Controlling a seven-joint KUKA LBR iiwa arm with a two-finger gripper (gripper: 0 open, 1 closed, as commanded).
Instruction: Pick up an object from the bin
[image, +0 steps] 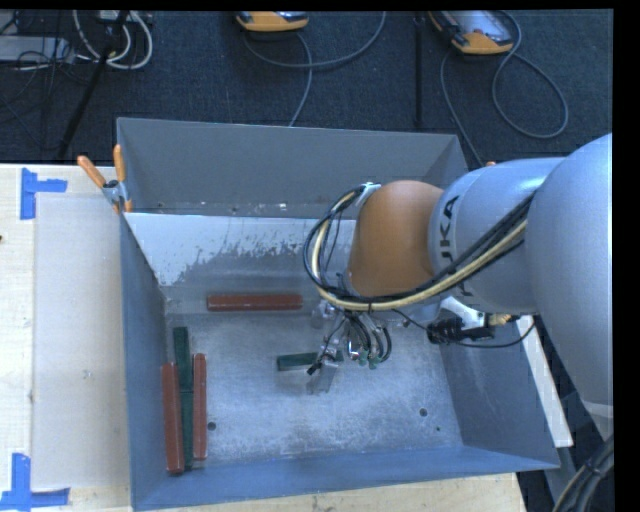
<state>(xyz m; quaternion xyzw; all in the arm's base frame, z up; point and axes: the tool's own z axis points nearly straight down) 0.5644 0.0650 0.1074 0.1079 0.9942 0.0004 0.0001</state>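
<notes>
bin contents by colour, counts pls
Red-brown sticks: 3, one by the back wall and two along the left wall
Dark green sticks: 2, a long one at the left and a short one beside the gripper
Total: 5

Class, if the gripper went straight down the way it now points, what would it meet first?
Probably the small dark green block mid-bin, whose right end lies by the tip of the gripper; failing that, the bin floor. Depth is hard to judge here.
</notes>
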